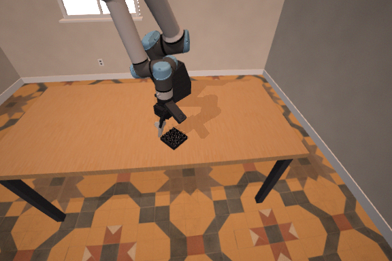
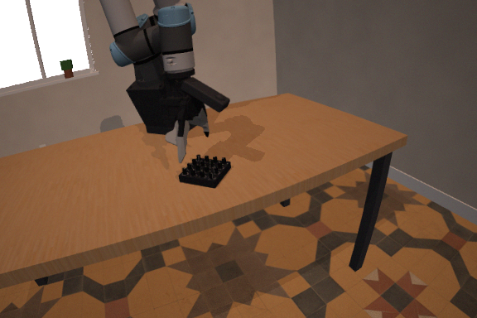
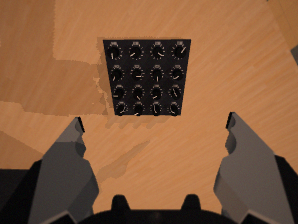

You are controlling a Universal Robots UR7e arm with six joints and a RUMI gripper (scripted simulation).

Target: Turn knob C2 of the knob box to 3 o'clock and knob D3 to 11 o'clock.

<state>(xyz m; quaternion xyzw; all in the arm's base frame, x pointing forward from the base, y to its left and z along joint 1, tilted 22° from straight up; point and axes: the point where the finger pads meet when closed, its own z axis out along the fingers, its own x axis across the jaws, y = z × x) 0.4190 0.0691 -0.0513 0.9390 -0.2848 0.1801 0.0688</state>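
Observation:
The knob box [image 3: 147,77] is a small black square with a four-by-four grid of knobs, each with a white pointer line. It lies on the wooden table, also seen in the top view [image 1: 174,137] and the exterior view [image 2: 205,171]. My gripper [image 3: 153,115] hangs above the table beside the box, fingers pointing down. It is wide open and empty. In the wrist view the box sits ahead of the two grey fingertips, apart from them. In the top and exterior views the fingers [image 1: 162,124] [image 2: 191,134] hover just above the box's near-arm edge. I cannot see the socket side.
The black arm base block [image 2: 155,105] stands on the table behind the gripper. The table's front edge [image 1: 153,166] runs close to the box. A wall closes the right side.

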